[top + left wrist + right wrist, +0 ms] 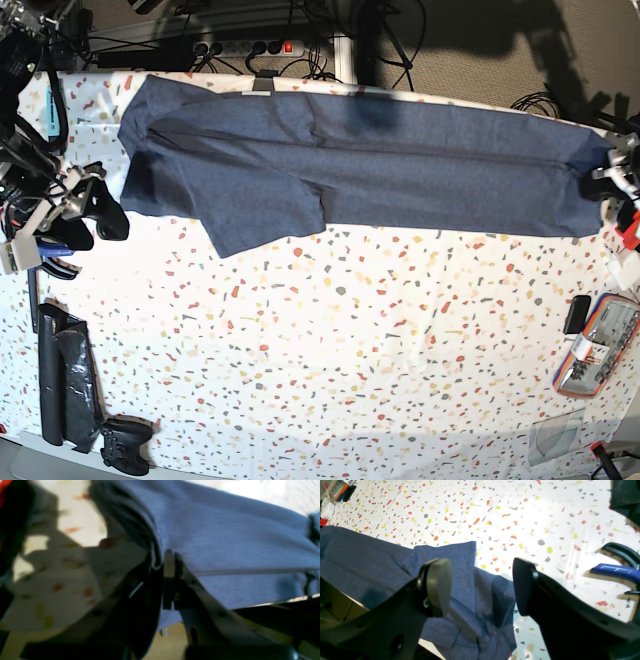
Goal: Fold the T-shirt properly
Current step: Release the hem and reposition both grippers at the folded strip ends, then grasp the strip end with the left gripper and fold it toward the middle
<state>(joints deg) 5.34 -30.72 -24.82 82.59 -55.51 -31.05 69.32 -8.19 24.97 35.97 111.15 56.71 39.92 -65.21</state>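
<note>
The large slate-blue heathered cotton T-shirt (pixel 360 165) lay stretched in a long band across the far side of the white speckled counter (pixel 330 330), one sleeve flap jutting toward the near side. The left hand (pixel 170 562) was clamped on the shirt's hem edge at the counter's end. The right hand (pixel 481 585) stood with its fingers spread apart above the shirt's sleeve, holding nothing.
</note>
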